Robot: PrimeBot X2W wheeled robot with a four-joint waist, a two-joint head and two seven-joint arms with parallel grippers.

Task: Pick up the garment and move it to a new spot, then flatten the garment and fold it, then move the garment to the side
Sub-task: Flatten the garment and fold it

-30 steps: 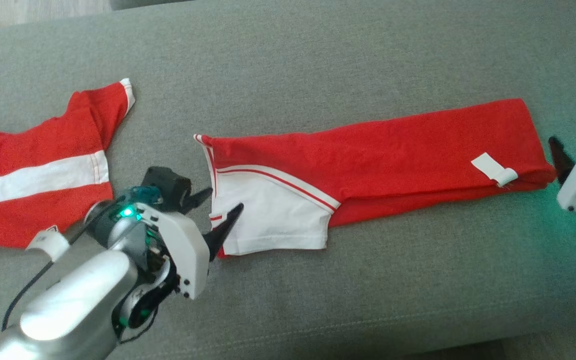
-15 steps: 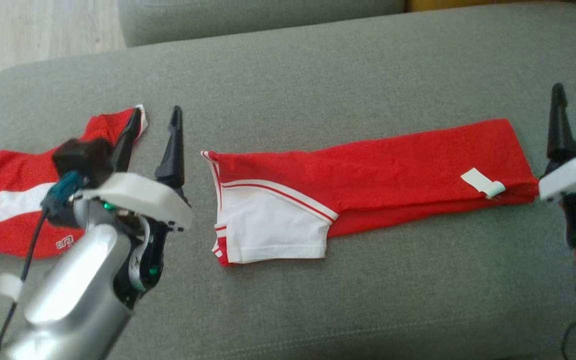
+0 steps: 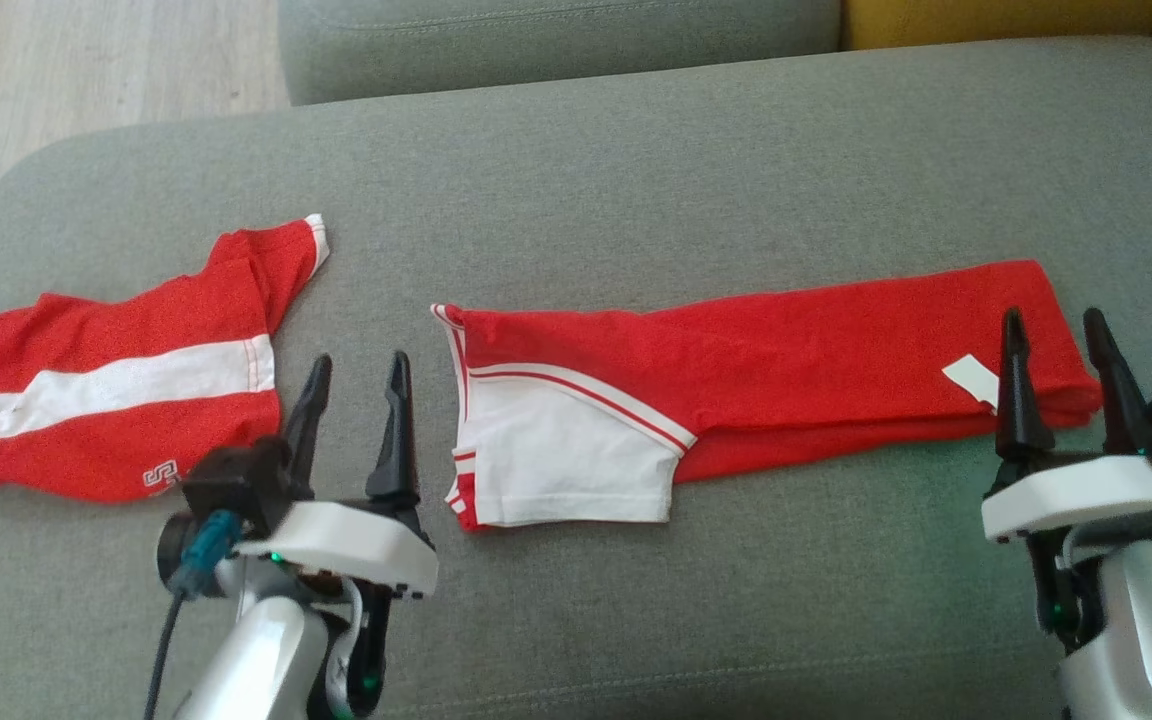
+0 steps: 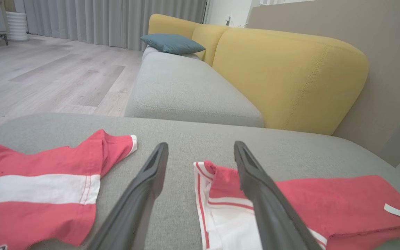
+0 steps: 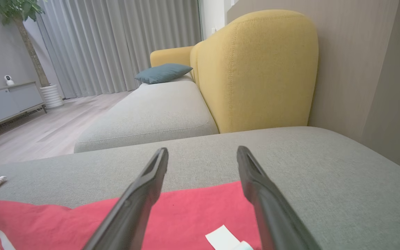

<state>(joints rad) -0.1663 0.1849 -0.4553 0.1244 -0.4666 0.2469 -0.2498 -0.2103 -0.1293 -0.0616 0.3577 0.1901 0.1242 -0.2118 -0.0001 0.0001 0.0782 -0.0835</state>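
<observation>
Backing off the garment (image 3: 786, 350), our left gripper (image 3: 360, 360) and right gripper (image 3: 1053, 318) gape empty. Bare cushion (image 3: 686, 180) borders its far edge.

left claw (image 4: 200, 146): open wide, empty | folded red shirt (image 4: 325, 205): flat on grey sofa (image 4: 186, 128) | striped red shirt (image 4: 47, 163): lying apart

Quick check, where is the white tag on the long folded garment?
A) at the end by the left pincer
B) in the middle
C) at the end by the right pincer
C: the white tag lies on the folded garment, just beside the right pincer.
</observation>
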